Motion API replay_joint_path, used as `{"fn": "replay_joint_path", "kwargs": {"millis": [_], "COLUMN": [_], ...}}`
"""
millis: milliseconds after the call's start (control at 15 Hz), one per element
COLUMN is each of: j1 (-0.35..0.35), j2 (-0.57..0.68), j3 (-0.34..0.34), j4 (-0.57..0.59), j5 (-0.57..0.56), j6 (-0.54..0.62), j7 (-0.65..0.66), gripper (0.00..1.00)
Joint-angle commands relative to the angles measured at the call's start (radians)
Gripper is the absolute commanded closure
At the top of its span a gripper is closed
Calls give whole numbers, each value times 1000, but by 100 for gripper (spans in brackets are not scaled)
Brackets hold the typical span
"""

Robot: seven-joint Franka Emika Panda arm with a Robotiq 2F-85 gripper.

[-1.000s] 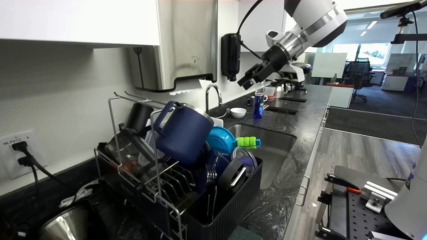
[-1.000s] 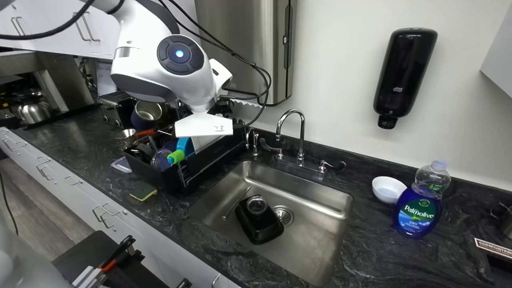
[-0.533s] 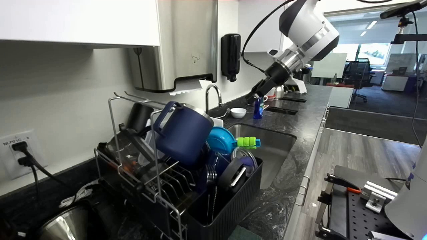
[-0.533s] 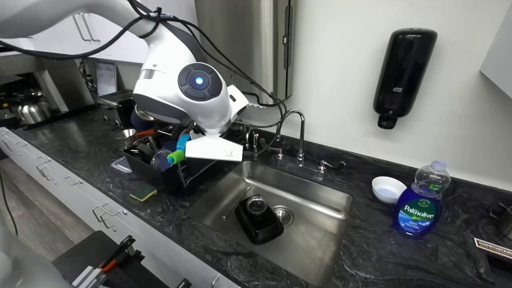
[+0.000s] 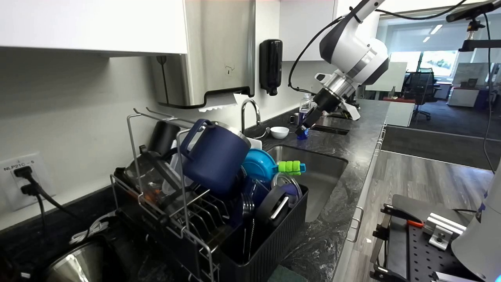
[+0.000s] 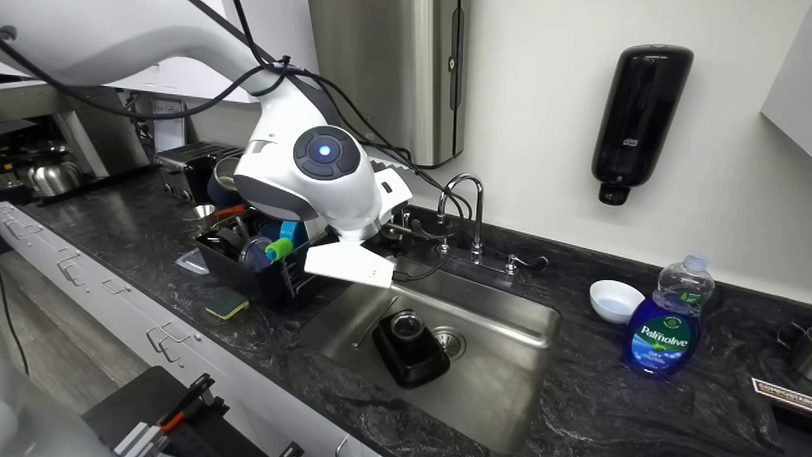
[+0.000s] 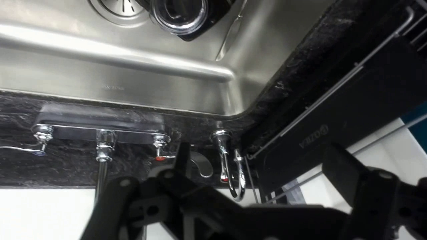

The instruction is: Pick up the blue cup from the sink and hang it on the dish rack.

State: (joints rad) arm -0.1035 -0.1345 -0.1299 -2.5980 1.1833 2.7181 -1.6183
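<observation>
One robot arm (image 6: 336, 209) reaches over the left far corner of a steel sink (image 6: 501, 387) set into a dark, marbled surface (image 6: 602, 406). In the wrist view, the fingers (image 7: 345, 175) of the hand (image 7: 260, 161) stand apart, a small hooked spout (image 7: 242, 181) showing through the gap, and the dark side panel of the dish rack (image 7: 353, 106) runs beside the sink. In an exterior view, a white bracket (image 6: 349, 263) screens much of the hand. The blue mug (image 5: 217, 158) is on the dish rack, left of the sink and well apart from the hand; in an exterior view it lies tilted, its steel-rimmed mouth turned to the right and its handle at the upper left, just beside a wire upright (image 5: 184, 203). Whether the handle is hooked over the wire cannot be told. Farther right in the rack are a light-blue item (image 5: 258, 163) with a green grip and several forks (image 5: 247, 205), tines up, in a black utensil basket (image 5: 274, 239). Within the sink, a black container (image 6: 415, 362) lies to the left of the drain (image 6: 450, 341), with a clear round vessel (image 6: 407, 325) overlapping its far end. A chrome faucet (image 6: 478, 216) rises at the far edge. To the right of the sink stand a white bowl (image 6: 614, 302) and, just beside it and nearer, an upright bottle of blue dish soap (image 6: 663, 336). On the near side of the dish rack, a sponge (image 6: 227, 304) lies flat on the surface.
</observation>
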Motion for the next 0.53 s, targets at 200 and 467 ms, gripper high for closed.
{"fn": "replay_joint_path", "kwargs": {"millis": [200,467], "j1": [0,15], "j2": [65,80], "j3": [15,28], "j4": [5,7], "j5": [-102,-102], "j6": [151,210], "j7": [149,190], "gripper": [0,0]}}
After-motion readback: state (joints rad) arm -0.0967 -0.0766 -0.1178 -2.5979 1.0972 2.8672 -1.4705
